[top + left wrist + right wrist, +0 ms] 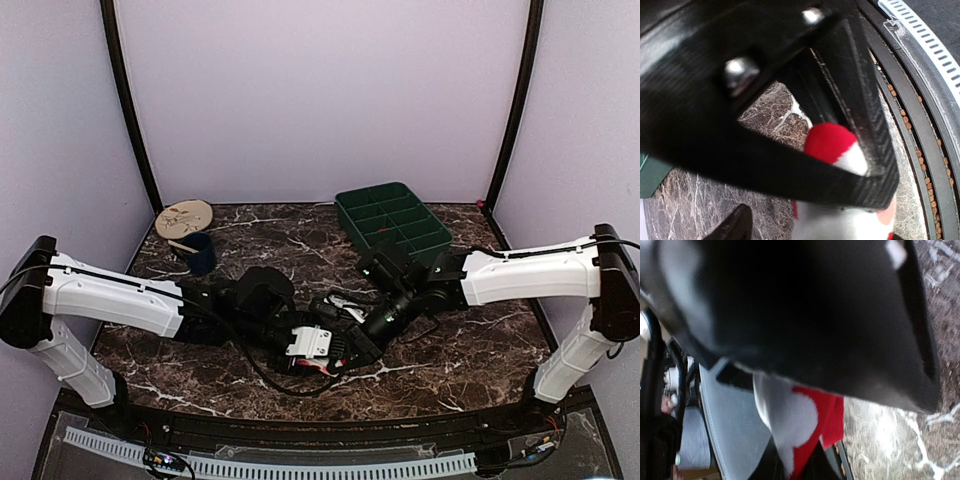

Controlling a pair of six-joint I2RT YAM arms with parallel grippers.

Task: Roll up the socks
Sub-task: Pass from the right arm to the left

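The socks show as one red-and-white fabric bundle [325,367] at the front middle of the table, mostly covered by both grippers; I cannot tell one sock from the other. My left gripper [322,350] stands over it, jaws apart, with the white, red and pink fabric [840,220] lying between them. One left finger [735,225] stays clear of the cloth. A large black part crosses that view just above the red tip [829,141]. My right gripper [355,342] is shut on the fabric, and a red-and-white flap [800,425] hangs from under it.
A green compartment tray [393,222] stands at the back right. A dark blue cup [198,252] and a round wooden disc [184,217] are at the back left. The table's black front rail [920,150] runs close beside the socks.
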